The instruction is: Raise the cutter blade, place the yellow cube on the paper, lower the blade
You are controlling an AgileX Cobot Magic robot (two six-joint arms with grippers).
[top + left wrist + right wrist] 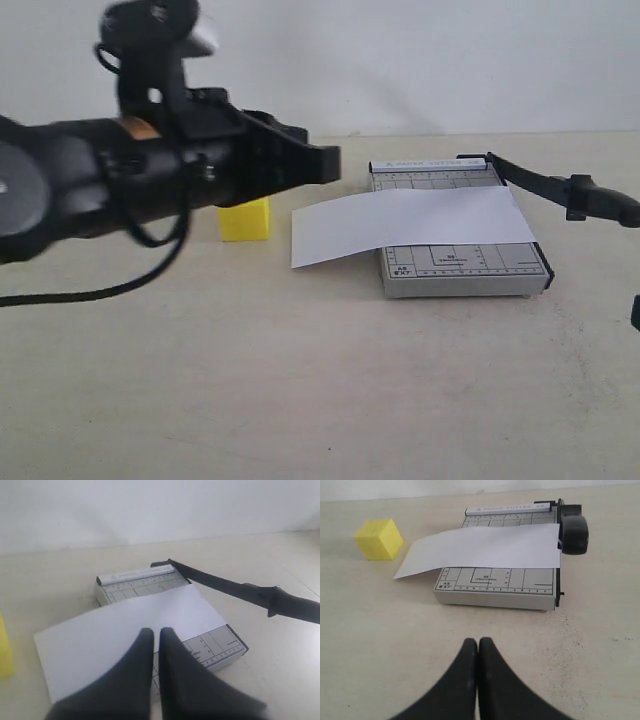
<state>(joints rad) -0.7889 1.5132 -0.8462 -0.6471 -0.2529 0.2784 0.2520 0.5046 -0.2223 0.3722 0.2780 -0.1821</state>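
The cutter blade (560, 188) stands raised off the grey trimmer board (465, 272), its handle (575, 535) up in the air to the right. The white paper (410, 222) lies across the board and overhangs its left side. Left of the paper's end, the yellow cube (246, 220) rests on the table; it also shows in the right wrist view (378, 538). My left gripper (156, 632) hovers shut and empty in the air in front of the paper (115, 635) and board. My right gripper (478, 642) is shut and empty, well above the table in front of the board (495, 587).
The large black left arm (120, 180) with its cable fills the left of the exterior view and partly hides the cube. A white wall runs behind the beige table (300, 380).
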